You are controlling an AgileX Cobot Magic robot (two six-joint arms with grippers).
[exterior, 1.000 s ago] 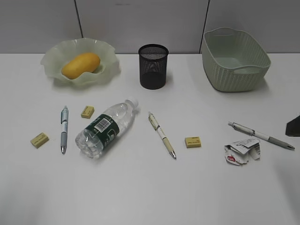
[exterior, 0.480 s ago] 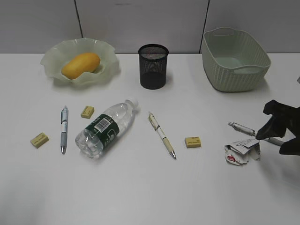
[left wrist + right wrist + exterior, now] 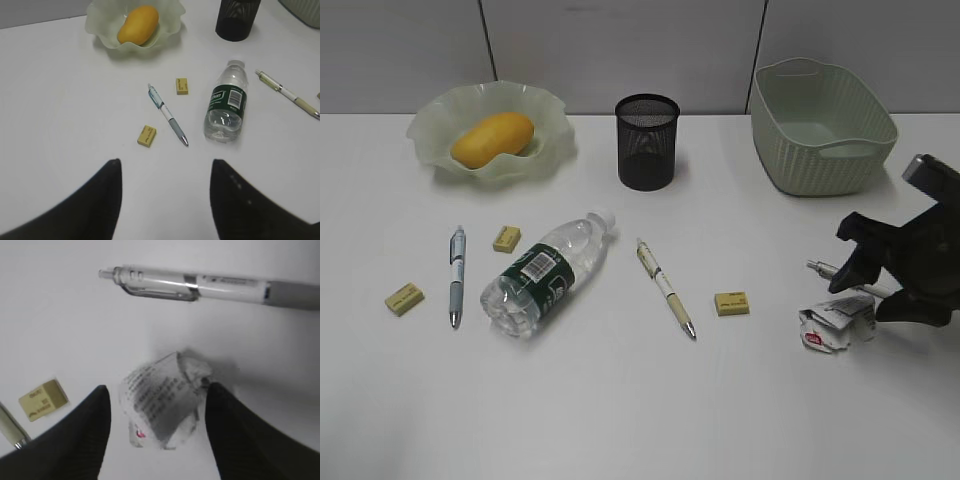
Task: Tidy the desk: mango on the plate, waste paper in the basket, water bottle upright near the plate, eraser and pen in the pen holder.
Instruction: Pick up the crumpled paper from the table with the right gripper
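The mango (image 3: 492, 138) lies in the wavy pale green plate (image 3: 430, 120) at the back left. The water bottle (image 3: 545, 272) lies on its side on the desk (image 3: 620, 400). The black mesh pen holder (image 3: 647, 142) stands at the back centre and the ribbed basket (image 3: 820, 125) at the back right. My right gripper (image 3: 865, 290) is open, its fingers either side of the waste paper (image 3: 830, 325); the right wrist view shows the gripper (image 3: 157, 390) straddling the wad (image 3: 162, 410). My left gripper (image 3: 165, 165) is open and empty above bare desk.
Three yellow erasers (image 3: 404, 298) (image 3: 506, 238) (image 3: 731, 303) lie loose. A blue-grey pen (image 3: 455, 275) lies left of the bottle, a cream pen (image 3: 665, 287) to its right. A white pen (image 3: 200, 286) lies just beyond the wad, partly hidden by my right arm.
My right arm has come in from the right edge and moved left, bringing its open fingers over the waste paper. Nothing on the desk has shifted.
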